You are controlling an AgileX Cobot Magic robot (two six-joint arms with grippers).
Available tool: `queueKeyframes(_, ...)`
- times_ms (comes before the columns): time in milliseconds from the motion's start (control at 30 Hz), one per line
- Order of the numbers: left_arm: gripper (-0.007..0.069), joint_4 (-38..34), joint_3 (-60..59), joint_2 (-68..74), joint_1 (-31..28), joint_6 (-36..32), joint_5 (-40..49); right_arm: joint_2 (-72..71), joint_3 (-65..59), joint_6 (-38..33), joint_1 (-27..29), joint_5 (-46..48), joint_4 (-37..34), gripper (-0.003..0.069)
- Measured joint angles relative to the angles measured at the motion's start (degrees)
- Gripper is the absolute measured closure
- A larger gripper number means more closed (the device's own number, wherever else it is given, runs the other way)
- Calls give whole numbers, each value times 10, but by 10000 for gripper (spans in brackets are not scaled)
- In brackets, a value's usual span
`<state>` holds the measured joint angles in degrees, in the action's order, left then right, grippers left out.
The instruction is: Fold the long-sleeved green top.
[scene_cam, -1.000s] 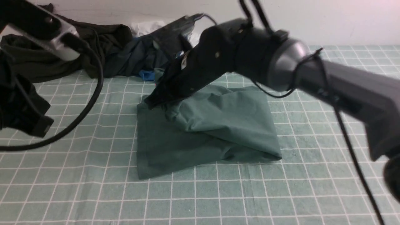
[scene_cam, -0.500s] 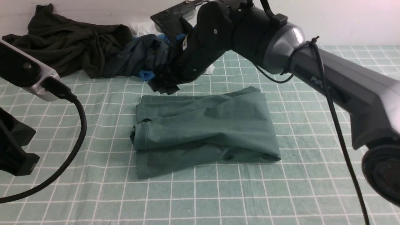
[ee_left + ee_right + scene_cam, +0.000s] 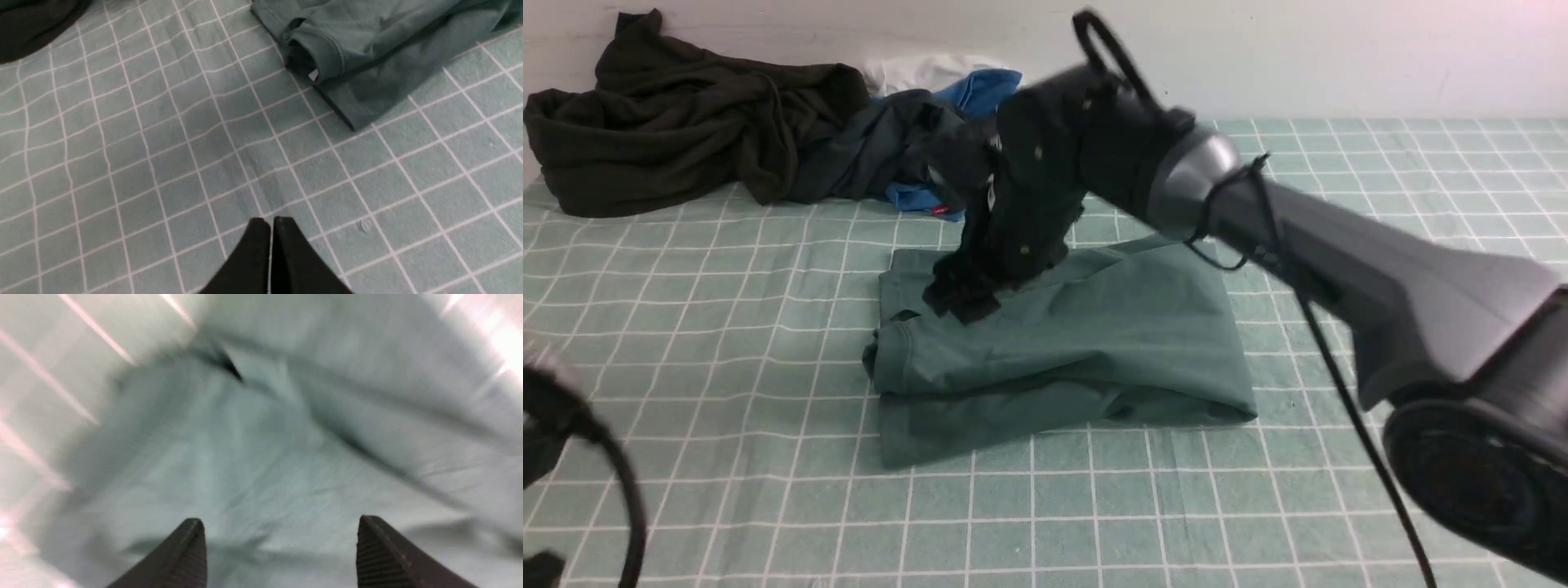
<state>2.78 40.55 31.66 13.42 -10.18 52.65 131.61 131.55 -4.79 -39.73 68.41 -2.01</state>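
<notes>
Hovering over or resting on the green top (image 3: 1143,318), right gripper (image 3: 964,298) is open, fingertips wide apart, pointing down at the cloth, no fabric pinched between them. Can't tell if the tips touch it. Left gripper (image 3: 271,228) is shut, fingertips together with nothing in them, over bare tablecloth (image 3: 163,171) near the left side, well apart from the top. Only part of the left arm (image 3: 543,408) shows in the front view, at the lower left edge, blurred.

Green top lies mid-table on the white-lined green tablecloth, partly folded, not a neat shape. One layer runs slantwise across another; a bunched, hemmed end (image 3: 890,355) sits at the left edge, and the lower layer sticks out below it to a corner. Right part is a broad, fairly smooth panel with a pointed lower corner. Small white tag (image 3: 313,75) shows at the opening of the bunched end in the left wrist view.

Behind, at far left, a dark olive-black garment (image 3: 686,122) is heaped beside a dark navy garment (image 3: 874,147). Blue cloth (image 3: 988,90) and white cloth (image 3: 931,72) show by the navy one. Right arm (image 3: 1307,237) reaches in from the right, covering part of the top.
</notes>
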Motion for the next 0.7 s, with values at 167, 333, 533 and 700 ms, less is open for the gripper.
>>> queueKeyframes(167, 628, 0, -77, -117, 0, 25, 2, -109, 13, -25, 0, 28, -10, 214)
queueKeyframes(333, 628, 1, -155, -240, 0, 53, -34, -201, -4, -60, 0, 35, -46, 309)
queueKeyframes(533, 628, 2, -172, -291, 0, 53, -70, -298, -119, -93, 0, 39, -103, 449)
queueKeyframes(700, 628, 2, -172, -295, 0, 53, -75, -464, -321, -98, 0, -48, -112, 597)
